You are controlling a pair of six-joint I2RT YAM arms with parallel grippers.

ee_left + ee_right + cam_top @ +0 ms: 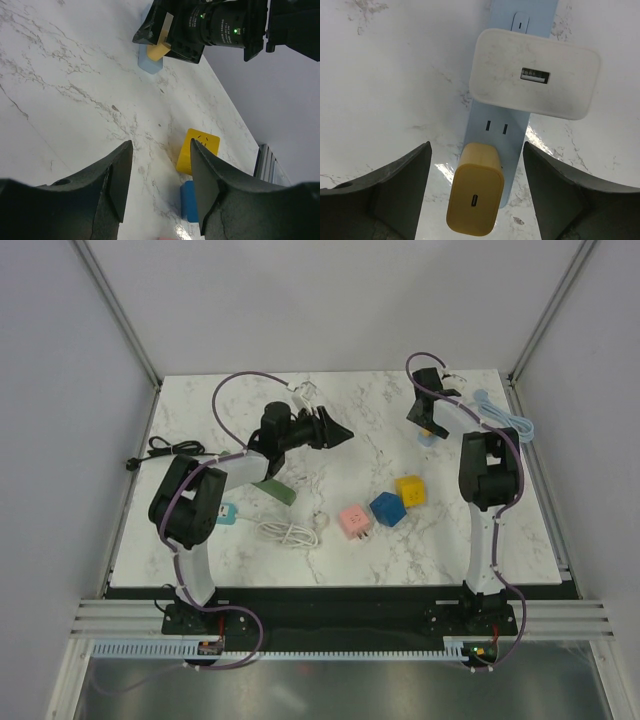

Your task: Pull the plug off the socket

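Note:
A light blue power strip [496,126] lies on the marble table with a yellow plug [475,197] and a white charger [535,75] plugged into it. My right gripper [477,145] is open above the strip, one finger on each side of the yellow plug, not touching it. In the top view the right gripper [428,418] is at the back right over the strip [427,439]. My left gripper [340,433] is open and empty above mid-table. The left wrist view shows the yellow plug [159,50] and strip [149,64] far ahead of its gripper [161,142].
A yellow cube [410,489], a blue cube [387,508] and a pink cube [355,520] sit mid-table. A coiled white cable [288,532], a teal plug [228,513] and a green piece [275,488] lie left. A black cable [165,448] lies far left, the strip's cord [510,420] far right.

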